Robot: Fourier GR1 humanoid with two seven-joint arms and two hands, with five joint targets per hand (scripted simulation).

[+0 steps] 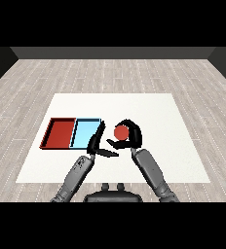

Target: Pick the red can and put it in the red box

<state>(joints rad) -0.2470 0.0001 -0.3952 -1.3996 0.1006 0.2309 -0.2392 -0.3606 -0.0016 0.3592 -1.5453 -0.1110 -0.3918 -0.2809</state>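
Observation:
The red can (121, 132) shows near the middle of the white table (154, 112), seen from above as a red disc. My right hand (132, 134) curls round it, fingers arching over the far side and thumb reaching under toward the left. The red tray (50, 132) lies at the left, with the light blue tray (82, 141) touching its right side. My left hand (96, 143) rests beside the blue tray's right edge, fingers straight and pointing away from me, thumb stretched out to the right.
Both forearms come in from the lower part of the view, the left (76, 175) and the right (154, 175). The white table is ringed by grey wooden floor (115, 73).

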